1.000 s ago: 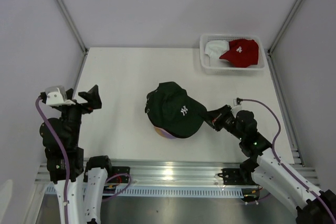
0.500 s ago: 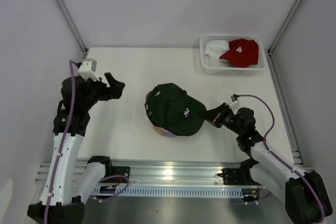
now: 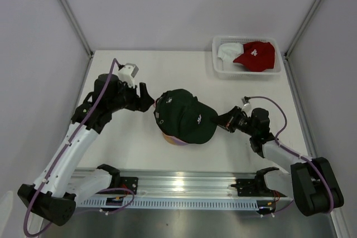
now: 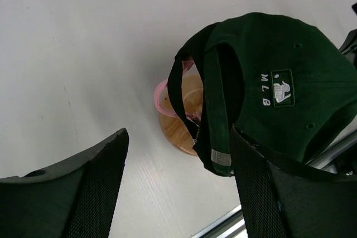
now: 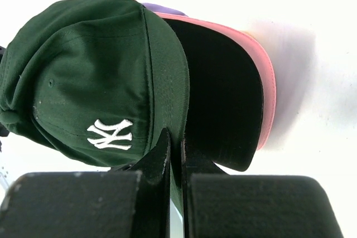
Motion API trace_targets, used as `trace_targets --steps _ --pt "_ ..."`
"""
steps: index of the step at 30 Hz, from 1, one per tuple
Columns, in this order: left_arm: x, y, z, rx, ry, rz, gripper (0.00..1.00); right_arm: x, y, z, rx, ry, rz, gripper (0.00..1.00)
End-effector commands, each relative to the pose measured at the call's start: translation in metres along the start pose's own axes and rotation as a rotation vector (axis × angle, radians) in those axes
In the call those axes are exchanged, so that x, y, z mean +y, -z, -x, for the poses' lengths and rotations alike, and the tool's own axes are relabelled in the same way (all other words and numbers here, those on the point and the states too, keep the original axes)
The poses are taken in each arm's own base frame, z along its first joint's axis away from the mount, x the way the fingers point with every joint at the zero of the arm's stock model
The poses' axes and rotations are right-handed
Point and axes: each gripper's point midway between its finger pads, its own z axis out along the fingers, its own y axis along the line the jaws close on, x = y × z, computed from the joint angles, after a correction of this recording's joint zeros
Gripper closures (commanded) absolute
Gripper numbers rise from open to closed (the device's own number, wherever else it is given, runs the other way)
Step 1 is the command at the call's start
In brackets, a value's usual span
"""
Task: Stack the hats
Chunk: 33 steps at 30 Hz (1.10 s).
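Centrally, dark green cap point(image 3: 187, 118): domed fabric, white "NY" stitched in front, "MLB" patch behind; laid over the stack at mid-frame on the white counter point(image 3: 128, 76).
Stack beneath: black cap point(image 4: 175, 82), pink cap point(image 5: 262, 82), purple cap point(image 5: 162, 9), round wooden stand point(image 4: 178, 129).
Left fingers point(image 4: 83, 193): held apart, near the green cap's back strap.
Right fingers point(image 5: 139, 193): pressed together on the green brim.
Mesh basket point(image 3: 215, 62): upper right; red cap point(image 3: 255, 55) and white cap point(image 3: 226, 51) held inside.

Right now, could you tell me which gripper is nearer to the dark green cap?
Right. The right gripper is shut on the brim of the dark green cap; the left gripper sits open at the cap's back strap, contact unclear.
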Motion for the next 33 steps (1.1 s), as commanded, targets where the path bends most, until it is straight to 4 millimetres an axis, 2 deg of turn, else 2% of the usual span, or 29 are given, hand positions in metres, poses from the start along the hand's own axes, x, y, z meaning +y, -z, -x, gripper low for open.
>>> trace_targets --steps 1,9,22,28,32,33 --pt "0.002 -0.007 -0.001 0.038 -0.048 0.033 0.25 -0.04 0.003 -0.005 0.017 0.052 -0.159 1.0" --pt "-0.004 -0.02 -0.012 0.085 -0.076 0.011 0.27 -0.029 0.008 0.003 -0.011 0.09 -0.165 1.0" --pt "-0.016 -0.026 -0.009 0.068 -0.07 -0.048 0.28 -0.03 0.006 0.007 -0.016 0.089 -0.172 1.0" --pt "-0.019 -0.035 -0.02 0.118 -0.069 -0.062 0.29 -0.03 0.005 0.008 -0.014 0.088 -0.176 1.0" --pt "-0.002 -0.041 -0.025 0.139 -0.056 0.037 0.29 -0.03 0.003 0.007 -0.007 0.074 -0.172 1.0" --pt "0.013 -0.041 -0.024 0.136 -0.045 0.122 0.31 -0.029 0.003 0.007 -0.003 0.075 -0.169 1.0"
